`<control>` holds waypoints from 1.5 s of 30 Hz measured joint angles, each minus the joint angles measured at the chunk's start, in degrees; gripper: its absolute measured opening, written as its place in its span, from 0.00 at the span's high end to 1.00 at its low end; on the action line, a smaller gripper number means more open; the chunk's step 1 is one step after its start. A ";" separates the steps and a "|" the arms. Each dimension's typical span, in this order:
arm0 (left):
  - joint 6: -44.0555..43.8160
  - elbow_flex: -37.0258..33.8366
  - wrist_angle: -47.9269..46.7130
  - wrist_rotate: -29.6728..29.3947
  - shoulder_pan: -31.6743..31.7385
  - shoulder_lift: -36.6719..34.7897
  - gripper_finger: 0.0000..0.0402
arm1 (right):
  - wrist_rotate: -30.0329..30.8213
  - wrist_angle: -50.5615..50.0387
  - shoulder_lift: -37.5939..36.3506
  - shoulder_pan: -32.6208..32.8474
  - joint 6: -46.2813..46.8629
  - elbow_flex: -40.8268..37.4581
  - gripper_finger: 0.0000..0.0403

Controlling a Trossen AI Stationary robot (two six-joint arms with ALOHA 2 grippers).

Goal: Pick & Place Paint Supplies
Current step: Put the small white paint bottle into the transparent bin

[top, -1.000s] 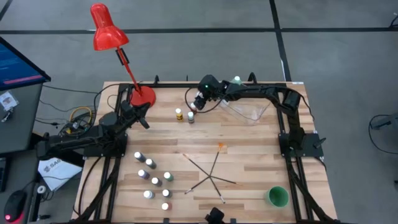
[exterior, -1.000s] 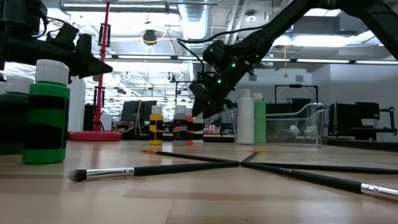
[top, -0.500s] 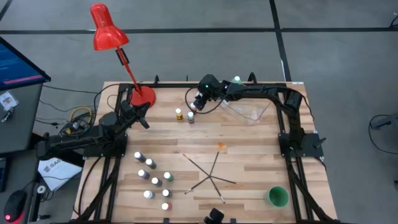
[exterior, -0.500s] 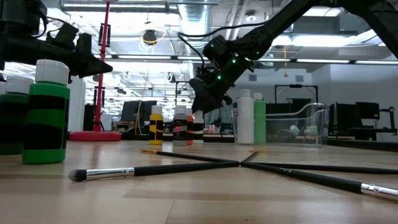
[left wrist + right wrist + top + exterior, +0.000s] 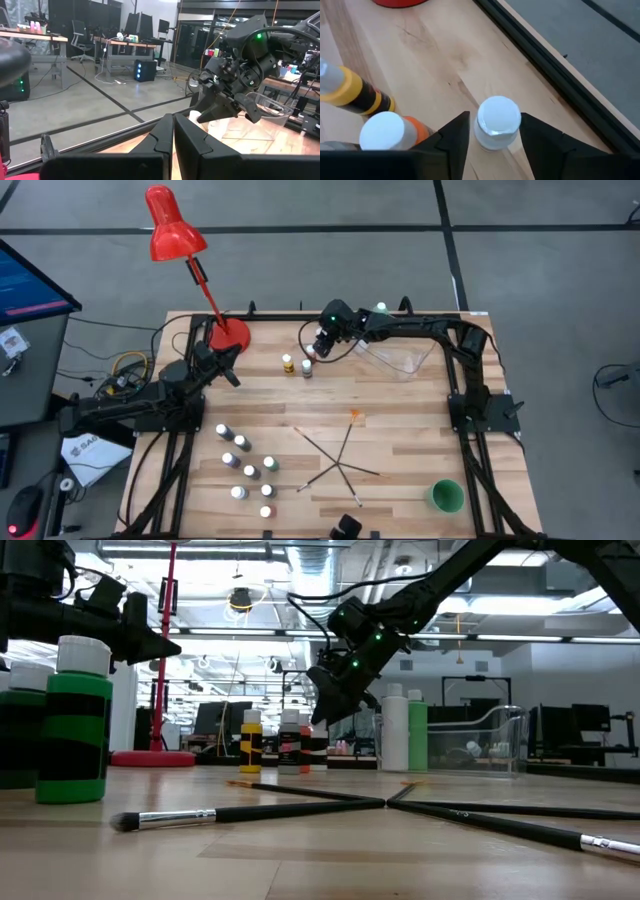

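Note:
My right gripper (image 5: pixel 495 145) is at the table's far middle, slanting down over a tiny white-capped bottle (image 5: pixel 498 120); its fingers stand close on either side of the cap. Beside it stand an orange bottle (image 5: pixel 395 131) and a yellow one (image 5: pixel 355 95). Several more small bottles (image 5: pixel 245 465) stand at the near left. Thin brushes (image 5: pixel 340 455) lie crossed in the near middle. A taller white bottle (image 5: pixel 395 730) and a taller green one (image 5: pixel 417 735) stand at the back. My left gripper (image 5: pixel 173 131) is shut, level, above the table's left side. My right gripper comes from above at a slant, one finger (image 5: pixel 452 137) on each side of the small bottle's white cap (image 5: pixel 512 117). Whether the fingers touch the cap, I cannot tell. The bottle stays upright.
A red lamp's base (image 5: pixel 229 334) stands at the far left. The clear plastic tub (image 5: pixel 400 358) lies just right of my right gripper. A green cup (image 5: pixel 446 496) stands at the near right corner. Bare wood lies between the brushes and the far bottles.

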 joint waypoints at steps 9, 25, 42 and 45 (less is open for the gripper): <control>0.00 0.01 0.03 0.00 -0.01 0.00 0.98 | 0.02 1.43 0.52 -0.27 -0.02 0.02 0.52; 0.00 0.00 0.03 -0.01 0.00 0.00 0.98 | -0.02 1.59 0.48 -0.27 -0.20 0.03 0.71; 0.00 0.00 0.03 -0.01 0.00 0.00 0.98 | 0.22 -0.43 -5.36 -0.18 -2.28 -0.01 0.72; 0.00 0.00 0.03 0.01 0.00 0.02 0.98 | 0.21 -2.71 -10.32 -0.18 -3.36 -0.04 0.71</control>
